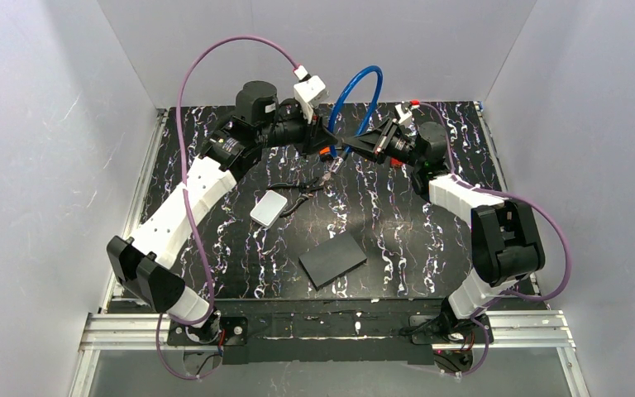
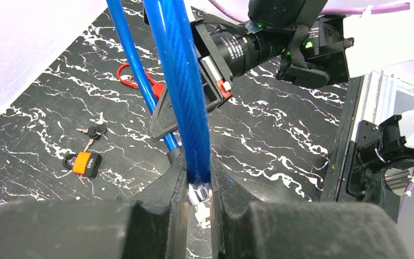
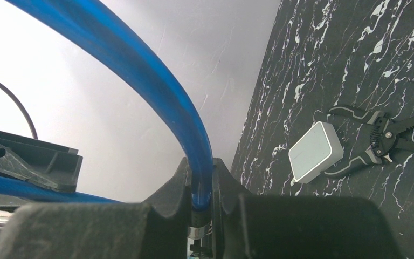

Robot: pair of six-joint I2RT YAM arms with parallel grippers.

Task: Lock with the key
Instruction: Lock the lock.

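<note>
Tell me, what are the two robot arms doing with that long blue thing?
Both arms are holding a blue cable lock up over the table. The left gripper is pinched shut on one end and the right gripper on the other, so the cable arches between them. A little orange padlock and some keys lie on the table, untouched. Neither gripper holds a key.
</note>
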